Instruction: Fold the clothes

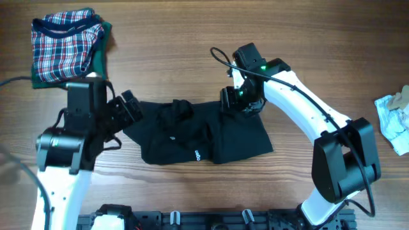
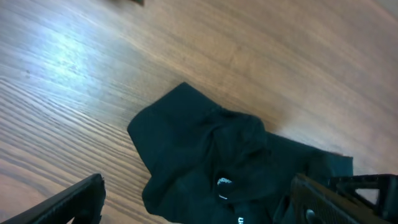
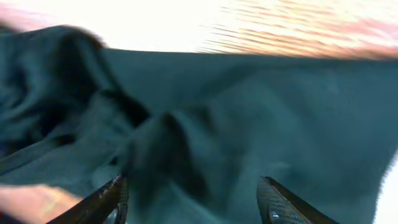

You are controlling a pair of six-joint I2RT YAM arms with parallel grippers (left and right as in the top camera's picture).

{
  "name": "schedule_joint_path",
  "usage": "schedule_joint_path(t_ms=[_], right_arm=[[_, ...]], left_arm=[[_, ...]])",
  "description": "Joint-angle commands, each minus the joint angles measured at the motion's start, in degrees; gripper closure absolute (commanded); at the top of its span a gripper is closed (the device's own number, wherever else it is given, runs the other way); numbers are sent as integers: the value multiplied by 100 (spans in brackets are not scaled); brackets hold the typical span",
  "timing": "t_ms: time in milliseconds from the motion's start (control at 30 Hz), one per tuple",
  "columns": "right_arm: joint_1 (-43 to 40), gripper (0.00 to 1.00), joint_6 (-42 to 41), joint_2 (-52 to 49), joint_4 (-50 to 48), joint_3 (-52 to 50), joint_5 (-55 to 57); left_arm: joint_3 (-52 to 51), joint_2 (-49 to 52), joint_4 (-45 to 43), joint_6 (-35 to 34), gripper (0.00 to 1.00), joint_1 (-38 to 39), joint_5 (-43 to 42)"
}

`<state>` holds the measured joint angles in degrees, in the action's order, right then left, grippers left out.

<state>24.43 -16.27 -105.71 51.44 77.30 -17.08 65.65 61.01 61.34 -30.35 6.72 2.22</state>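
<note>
Starting on the left: the folded plaid piece is parked at about 10 o'clock on the table, well apart from the action. My left gripper sits at the 9 o'clock edge of the black garment, fingers spread wide, nothing in them. The garment lies mid-table. It's flat-ish toward 4 o'clock but bunched up along the top, around 11 to 12. My right gripper is above its 1 o'clock edge, fingers also apart, with a ridge of cloth below them that isn't pinched as far as I can tell. Way out at 3 o'clock there's a crumpled light cloth.

What worries me is that if the right one comes down and closes here, it may bite the whole ridge instead of one edge, and the fold would drag everything along. The left only has the hem under it, so a shallow pinch could slip out mid-lift and leave the fold crooked.
</note>
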Motion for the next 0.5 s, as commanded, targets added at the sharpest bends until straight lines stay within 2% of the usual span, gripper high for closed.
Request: schedule_joint_path(t_ms=[0,100,200,333,467], right_arm=[[-17,33,704,214,-2,354,-636],[-157,30,820,468,299,704,-820],[-348,10,1292,785,748,1119,-1191],[-706,8,1309,962,1134,1152,-931],[-1110,7,1338,962,1237,1152,-1016]], left_arm=[[79,339,63,-11,4,-31,-378],[79,627,369,-11,0,-31,-393],[79,890,424,-9,0,-31,-398],[72,1353,358,81,0,-66,-413],[-92,1834,-90,741,0,-369,-887]])
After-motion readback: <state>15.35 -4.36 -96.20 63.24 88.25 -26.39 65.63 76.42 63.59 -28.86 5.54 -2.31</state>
